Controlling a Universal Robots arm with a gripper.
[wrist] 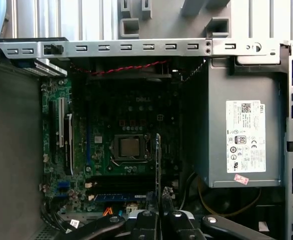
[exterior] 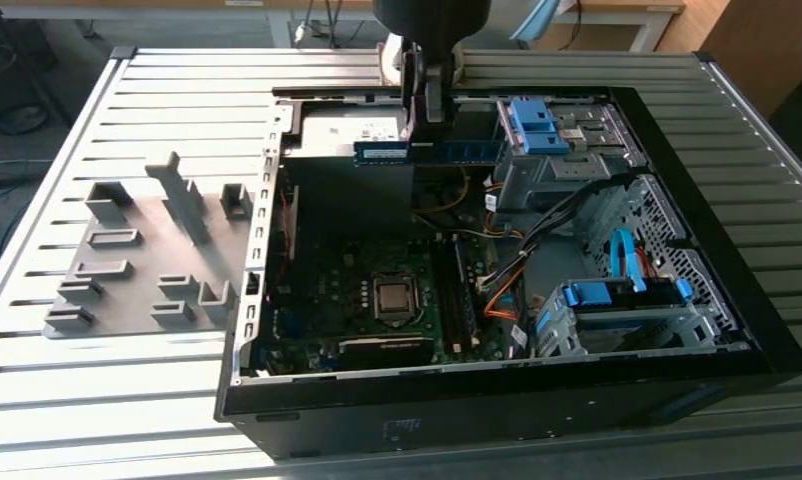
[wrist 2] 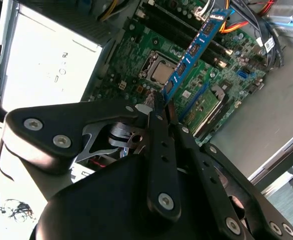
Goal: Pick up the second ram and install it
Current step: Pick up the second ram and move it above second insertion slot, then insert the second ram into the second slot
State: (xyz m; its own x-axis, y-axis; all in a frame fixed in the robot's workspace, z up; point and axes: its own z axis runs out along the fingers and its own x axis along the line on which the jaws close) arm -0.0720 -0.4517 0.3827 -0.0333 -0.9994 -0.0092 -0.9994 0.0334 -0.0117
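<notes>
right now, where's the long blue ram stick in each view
Exterior view: long blue-green ram stick level in the tool, top centre.
Second wrist view: stick slanting out from the tool.
First wrist view: stick edge-on beside the square silver CPU socket.
Shared landmark: that socket.

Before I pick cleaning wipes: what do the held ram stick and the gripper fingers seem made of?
The second ram looks like circuit-board laminate with a glossy blue coat; small dark chips line its face. The gripper clamping it has fingers of matte black metal or hard plastic, bolted with silver screws; which one, I cannot tell.
</notes>
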